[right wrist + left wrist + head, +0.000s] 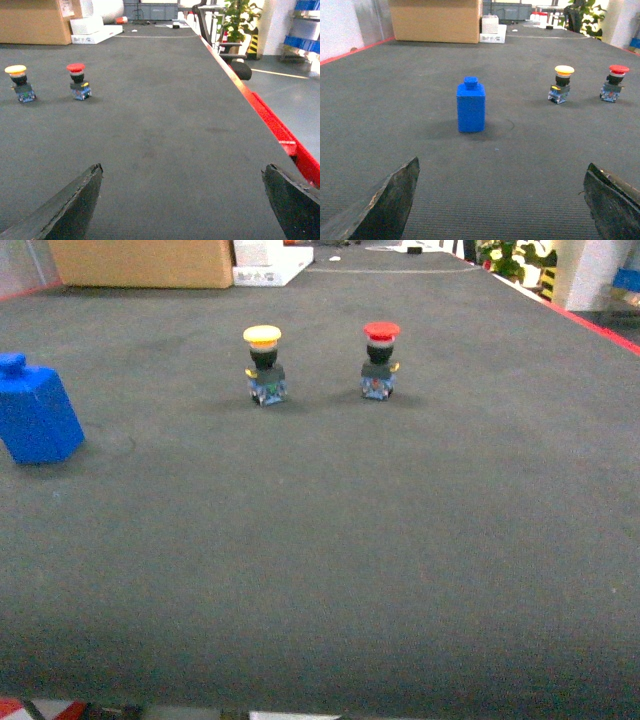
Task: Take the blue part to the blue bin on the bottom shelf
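Note:
The blue part (36,411) is a blue block with a small knob on top, standing upright at the far left of the dark table. In the left wrist view the blue part (471,106) stands ahead of my left gripper (502,170), well beyond the fingertips. That gripper is open with only table mat between its fingers. My right gripper (182,170) is open too, over bare mat near the table's right edge. Neither gripper shows in the head view. Blue bins on a shelf are in view in the background at the right.
A yellow-capped push button (264,364) and a red-capped push button (380,360) stand mid-table. A cardboard box (140,262) and a white box (272,270) sit at the far end. A red strip (280,132) runs along the table's right edge.

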Available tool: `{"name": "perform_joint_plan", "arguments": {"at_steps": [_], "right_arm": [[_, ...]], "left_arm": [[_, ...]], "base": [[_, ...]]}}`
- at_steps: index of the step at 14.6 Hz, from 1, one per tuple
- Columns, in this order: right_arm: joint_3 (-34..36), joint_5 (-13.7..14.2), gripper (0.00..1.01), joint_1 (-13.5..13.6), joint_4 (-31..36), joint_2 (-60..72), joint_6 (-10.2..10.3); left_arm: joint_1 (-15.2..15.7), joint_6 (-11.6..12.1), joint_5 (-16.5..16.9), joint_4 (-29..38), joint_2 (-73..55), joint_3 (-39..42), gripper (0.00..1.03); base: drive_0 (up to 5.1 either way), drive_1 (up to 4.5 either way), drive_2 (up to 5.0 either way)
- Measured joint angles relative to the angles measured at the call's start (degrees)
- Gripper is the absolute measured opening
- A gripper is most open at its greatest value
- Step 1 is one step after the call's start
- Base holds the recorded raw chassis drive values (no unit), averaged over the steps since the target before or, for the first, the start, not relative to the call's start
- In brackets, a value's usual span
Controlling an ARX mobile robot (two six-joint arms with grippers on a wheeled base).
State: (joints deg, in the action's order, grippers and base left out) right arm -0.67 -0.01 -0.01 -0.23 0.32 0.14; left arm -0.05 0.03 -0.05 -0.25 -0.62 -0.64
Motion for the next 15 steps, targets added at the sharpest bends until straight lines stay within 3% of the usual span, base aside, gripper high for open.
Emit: {"name": "perform_joint_plan", "arguments": {"at_steps": [15], "right_arm": [[0.0, 0.0, 0.98, 0.0, 0.0, 0.0, 0.0]], "left_arm": [[0.0, 0.0, 0.0, 0.0, 0.0, 0.0, 0.98]], "base": [[0.0, 0.00, 0.0]]}}
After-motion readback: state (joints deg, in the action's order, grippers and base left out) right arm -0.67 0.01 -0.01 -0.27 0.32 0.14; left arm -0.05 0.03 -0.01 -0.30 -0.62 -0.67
